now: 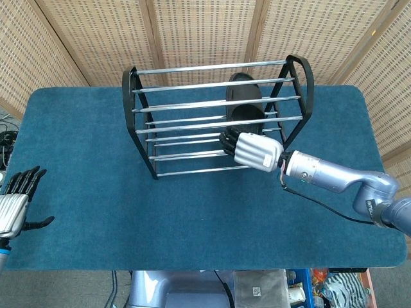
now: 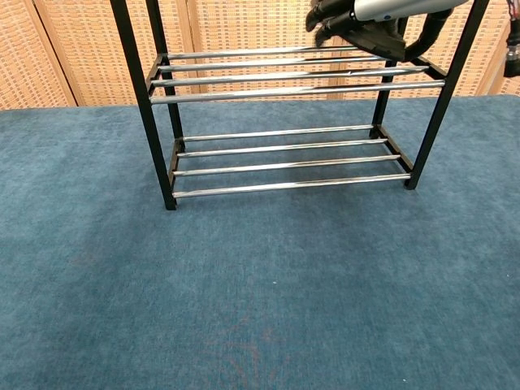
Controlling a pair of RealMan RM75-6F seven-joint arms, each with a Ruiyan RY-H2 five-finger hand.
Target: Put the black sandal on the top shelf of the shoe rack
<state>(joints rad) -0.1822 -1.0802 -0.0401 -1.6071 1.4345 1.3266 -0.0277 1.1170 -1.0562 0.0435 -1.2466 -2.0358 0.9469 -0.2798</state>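
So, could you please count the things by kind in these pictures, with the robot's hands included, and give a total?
Black sandal: 1
Shoe rack: 1
Robot hands: 2, the left hand and the right hand
Blue table cover: 1
Total: 5

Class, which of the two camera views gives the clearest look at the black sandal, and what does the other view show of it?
The head view: it looks down on the black sandal among the bars of the shoe rack, with the right hand at its near end. The chest view catches only its underside at the frame's top edge.
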